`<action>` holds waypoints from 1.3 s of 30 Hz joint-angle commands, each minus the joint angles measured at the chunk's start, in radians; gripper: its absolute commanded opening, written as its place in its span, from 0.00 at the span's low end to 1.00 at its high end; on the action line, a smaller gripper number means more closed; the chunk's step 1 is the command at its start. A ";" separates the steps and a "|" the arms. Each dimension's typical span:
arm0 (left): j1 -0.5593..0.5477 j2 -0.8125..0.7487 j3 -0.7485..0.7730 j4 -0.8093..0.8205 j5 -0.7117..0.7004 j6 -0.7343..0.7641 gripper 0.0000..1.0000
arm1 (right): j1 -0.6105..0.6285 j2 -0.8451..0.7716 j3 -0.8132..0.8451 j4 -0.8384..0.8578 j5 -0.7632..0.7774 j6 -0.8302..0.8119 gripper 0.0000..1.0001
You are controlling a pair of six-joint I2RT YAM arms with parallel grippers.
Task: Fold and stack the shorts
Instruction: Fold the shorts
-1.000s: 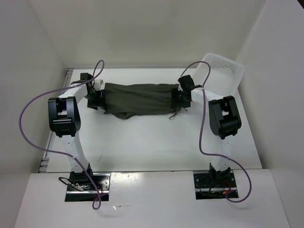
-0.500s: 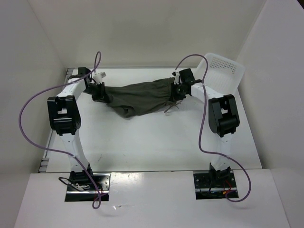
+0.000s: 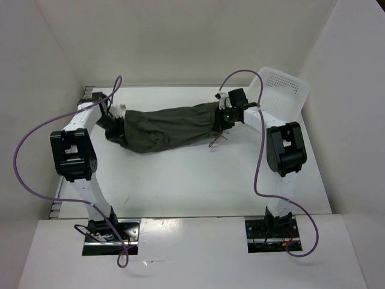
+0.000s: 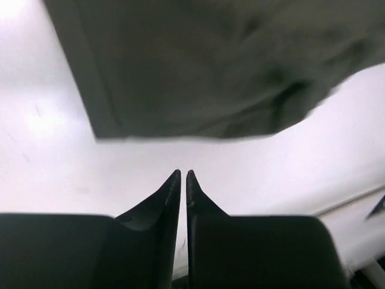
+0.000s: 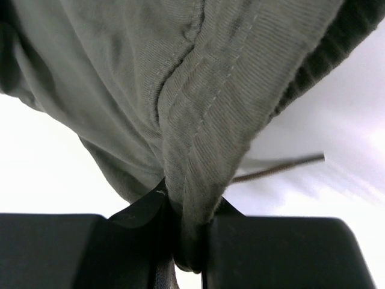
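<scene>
Fingers (image 5: pixel 90 253) of the right hand (image 5: pixel 187 203) pinch a thick stitched seam of the shorts (image 5: pixel 150 78). The dark olive knit bunches into a soft ridge between the two black, wedge-shaped tips. Fine ribbing and pale rows of stitching run along the fold, and a thin drawstring (image 5: pixel 283 167) trails sideways above the white bench (image 5: pixel 349 120).

The left hand (image 4: pixel 183 174) is pressed almost together, with only a hairline slit between its tapering black tips and nothing visible in it. In its wrist view the garment's blurred, straight-hemmed edge hangs beyond the tips, with a strip of bare bench between. From above, this hand sits right at the left end of the cloth, but whether it touches the cloth cannot be told.

Seen from overhead, the shorts form a long, crumpled band across the far half of the bench, between the two hands. The band is gathered narrow at the right hand and is fuller and rumpled toward the left. A white perforated plastic basket (image 3: pixel 283 87) with rounded corners stands at the far right corner, just beyond the right arm. Glossy purple cables (image 3: pixel 258 162) loop away from both arms.
</scene>
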 commanded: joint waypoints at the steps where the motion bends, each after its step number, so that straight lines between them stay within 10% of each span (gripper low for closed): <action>1: 0.063 -0.029 -0.123 -0.113 -0.097 0.002 0.16 | 0.002 -0.094 -0.051 0.003 -0.019 -0.040 0.00; 7: 0.082 -0.051 -0.208 -0.080 -0.216 0.002 0.28 | 0.011 -0.126 -0.119 0.023 0.017 -0.086 0.00; 16: -0.059 -0.123 -0.041 0.114 0.038 0.002 0.58 | 0.011 -0.157 -0.151 0.041 0.030 -0.105 0.00; 39: -0.177 0.193 0.131 0.224 0.060 0.002 0.60 | 0.011 -0.221 -0.257 0.069 0.030 -0.123 0.00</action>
